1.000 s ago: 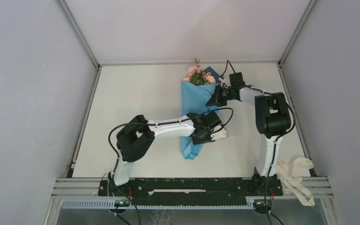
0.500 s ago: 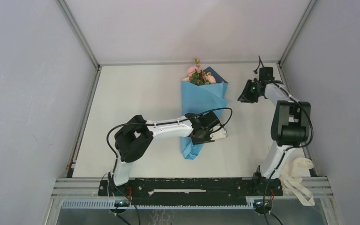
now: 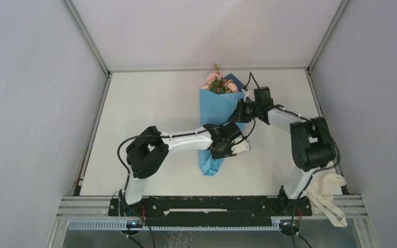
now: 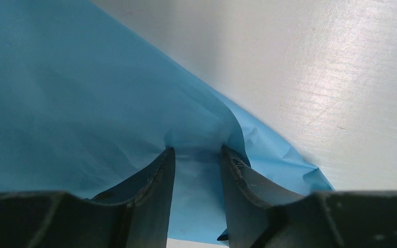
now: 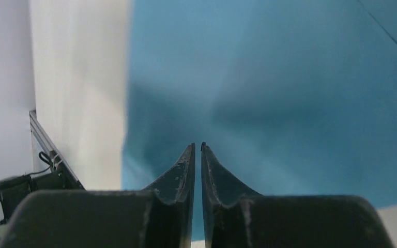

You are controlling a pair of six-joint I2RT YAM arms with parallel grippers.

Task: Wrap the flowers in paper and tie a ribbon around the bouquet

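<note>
left end effector (image 4: pixel 196 155) pinches a puckered ridge of blue paper (image 4: pixel 82 93); white table (image 4: pixel 315 77) beyond.

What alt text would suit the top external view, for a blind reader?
A blue paper bouquet with pink flowers lies on a white table. The left claw grips its narrow part; the right claw, nearly shut, is at its right edge. A cream ribbon lies at the near right.

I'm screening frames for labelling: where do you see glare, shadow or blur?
Left wrist: streaky glare on the table, paper fairly sharp. Right wrist: paper softly blurred, with a dark shadow ahead of the right gripper. Top external: even light, sharp, hardly any shadow.
</note>
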